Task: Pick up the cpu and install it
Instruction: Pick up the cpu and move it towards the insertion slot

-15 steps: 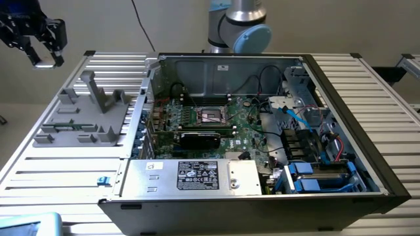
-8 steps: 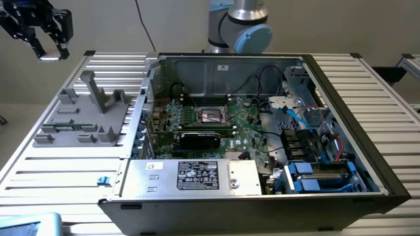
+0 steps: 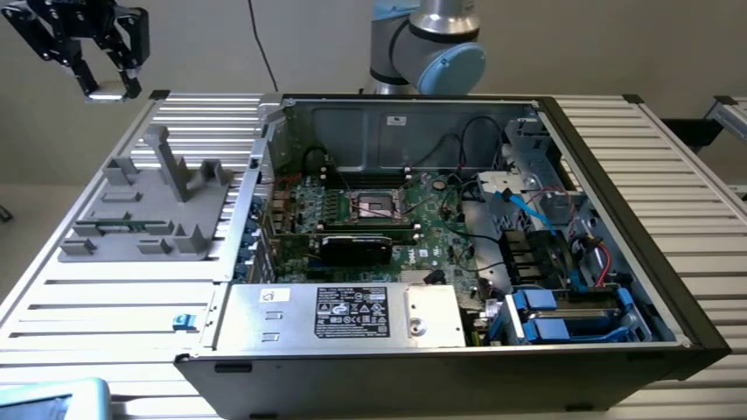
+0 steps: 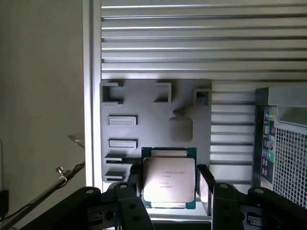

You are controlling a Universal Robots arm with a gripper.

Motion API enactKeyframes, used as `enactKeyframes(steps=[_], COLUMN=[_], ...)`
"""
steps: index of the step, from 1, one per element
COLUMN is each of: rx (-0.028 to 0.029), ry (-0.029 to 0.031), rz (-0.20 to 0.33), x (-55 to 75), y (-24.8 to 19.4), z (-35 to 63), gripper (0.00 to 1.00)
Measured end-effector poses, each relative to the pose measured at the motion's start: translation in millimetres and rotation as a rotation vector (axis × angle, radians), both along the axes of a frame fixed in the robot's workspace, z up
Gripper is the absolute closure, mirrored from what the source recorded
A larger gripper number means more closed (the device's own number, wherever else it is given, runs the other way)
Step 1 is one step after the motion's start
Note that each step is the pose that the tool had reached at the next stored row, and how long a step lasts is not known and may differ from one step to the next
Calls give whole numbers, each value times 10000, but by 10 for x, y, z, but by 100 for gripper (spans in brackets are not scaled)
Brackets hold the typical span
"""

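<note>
We see a slatted metal bench [image 3: 117,306] carrying an open computer case [image 3: 408,131] lying on its side, its motherboard [image 3: 432,227] facing up. The Universal Robots arm [image 3: 426,44] rises behind the case. On the exterior view's left of the case, a grey plastic fixture [image 3: 152,201] with upright posts sits on the bench. Inside the case we make out the labelled power supply [image 3: 338,315] along the near edge and the black square socket frame [image 3: 380,206] near the board's middle.

The end effector [image 3: 108,87] hangs high above the bench's far corner, on the exterior view's left, well apart from the socket. Its fingers [image 4: 135,184] are clenched on the cpu [image 4: 169,178], one on each side edge, the shiny lettered top facing the wrist camera and the fixture below it.
</note>
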State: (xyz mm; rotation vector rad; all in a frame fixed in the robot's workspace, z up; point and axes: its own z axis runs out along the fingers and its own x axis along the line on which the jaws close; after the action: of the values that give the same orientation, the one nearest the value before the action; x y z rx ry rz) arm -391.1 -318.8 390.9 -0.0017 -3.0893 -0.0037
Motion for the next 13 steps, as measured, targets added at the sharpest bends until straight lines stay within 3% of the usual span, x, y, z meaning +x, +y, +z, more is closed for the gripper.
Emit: enactKeyframes(steps=[13], rx=[0], ry=[47], rz=[-1], x=[552], y=[0], z=[185], gripper=[44])
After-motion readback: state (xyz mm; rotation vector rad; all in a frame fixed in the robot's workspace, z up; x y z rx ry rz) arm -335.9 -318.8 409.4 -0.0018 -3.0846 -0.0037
